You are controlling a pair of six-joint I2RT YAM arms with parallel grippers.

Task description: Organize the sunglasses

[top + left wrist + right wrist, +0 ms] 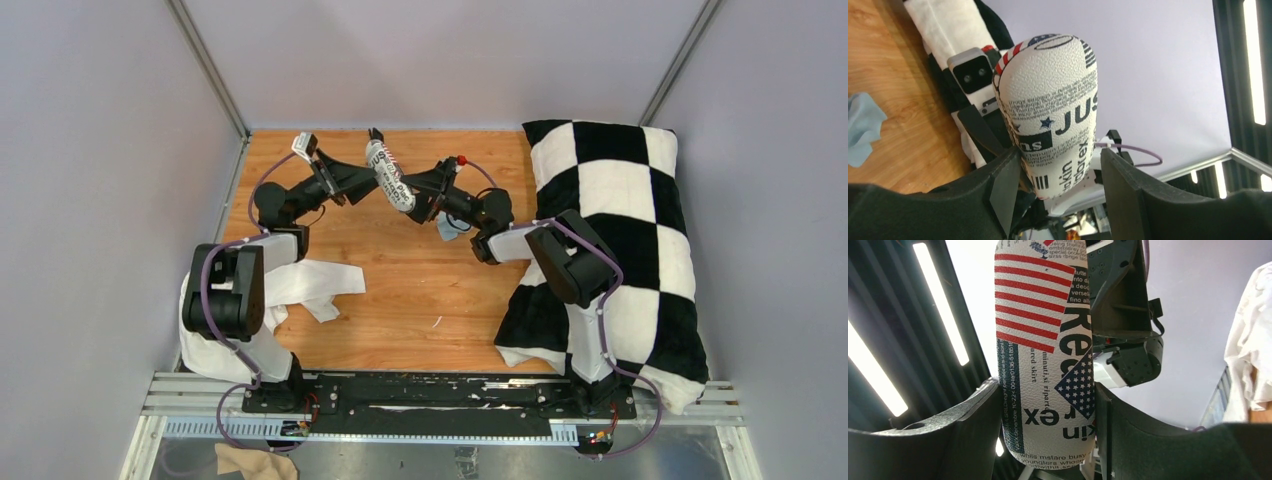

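Overhead, the wooden bench [420,290] sits boxed in by plain grey walls [100,150], with a metal rail [400,405] along its near edge. A black-and-white checked pillow [620,210] fills the 3 o'clock side. A white cloth [310,285] lies crumpled at 8 o'clock, and a light-blue cloth [445,228] lies at about 1 o'clock, partly under the right arm.

At 12 o'clock a newsprint-and-flag patterned case [390,175] hangs tilted above the wood. The left tool's part-open fingers are around one end and the right tool [412,190] clamps the other. The right wrist view shows the black fingers [983,425] pressed to the case's sides. Bright ceiling light strips [943,300] show in the right wrist view.

The sunglasses show in no view; whether they lie inside the case cannot be told.
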